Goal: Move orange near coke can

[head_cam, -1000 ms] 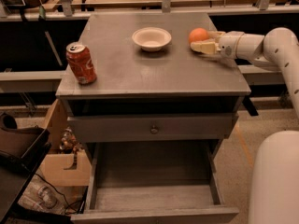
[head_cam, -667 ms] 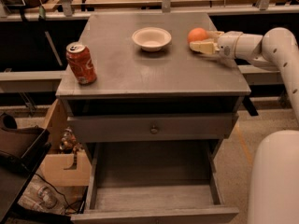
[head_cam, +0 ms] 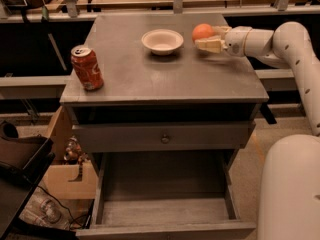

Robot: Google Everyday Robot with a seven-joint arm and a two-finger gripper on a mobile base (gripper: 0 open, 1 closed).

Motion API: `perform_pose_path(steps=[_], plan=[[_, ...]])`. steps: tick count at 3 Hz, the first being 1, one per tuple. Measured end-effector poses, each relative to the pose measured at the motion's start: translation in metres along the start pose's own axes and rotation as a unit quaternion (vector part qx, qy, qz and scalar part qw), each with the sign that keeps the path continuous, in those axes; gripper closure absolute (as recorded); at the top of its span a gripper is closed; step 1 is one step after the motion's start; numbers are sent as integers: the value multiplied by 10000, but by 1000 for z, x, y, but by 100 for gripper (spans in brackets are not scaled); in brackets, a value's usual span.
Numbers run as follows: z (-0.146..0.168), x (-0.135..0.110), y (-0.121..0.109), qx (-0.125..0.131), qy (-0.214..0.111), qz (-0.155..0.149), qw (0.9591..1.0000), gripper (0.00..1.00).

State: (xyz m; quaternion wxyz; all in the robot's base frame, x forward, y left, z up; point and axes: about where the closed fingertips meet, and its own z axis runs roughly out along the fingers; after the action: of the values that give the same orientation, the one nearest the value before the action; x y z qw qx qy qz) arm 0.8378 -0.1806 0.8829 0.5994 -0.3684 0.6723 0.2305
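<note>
At 8 o'clock on the tabletop (head_cam: pixel 165 79) sits the can (head_cam: pixel 86 67). Up at 1 o'clock, the orange (head_cam: pixel 202 32) is right against the pincer (head_cam: pixel 207 38), and it's clamped. Looks like the lift step. Next it needs hauling toward 8, skirting the bowl (head_cam: pixel 162 40).

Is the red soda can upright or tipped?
Upright: red soda can stands, silver top up; the claw is at the round orange fruit.

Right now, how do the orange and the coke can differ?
The orange is round, plain, back right, held in the gripper. The coke can is taller, cylindrical, red with white lettering, standing free at front left. Both are at the same grey table.
</note>
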Motion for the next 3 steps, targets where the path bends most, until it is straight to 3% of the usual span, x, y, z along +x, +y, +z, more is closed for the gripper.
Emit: perform_pose_path(steps=[1,2,3], plan=[[21,-35,28,-364,-179,-308,9987,100],[42,-75,78,-866,-338,-562,9941,100],[51,-95,129,-1505,-488,-636,9854,100]])
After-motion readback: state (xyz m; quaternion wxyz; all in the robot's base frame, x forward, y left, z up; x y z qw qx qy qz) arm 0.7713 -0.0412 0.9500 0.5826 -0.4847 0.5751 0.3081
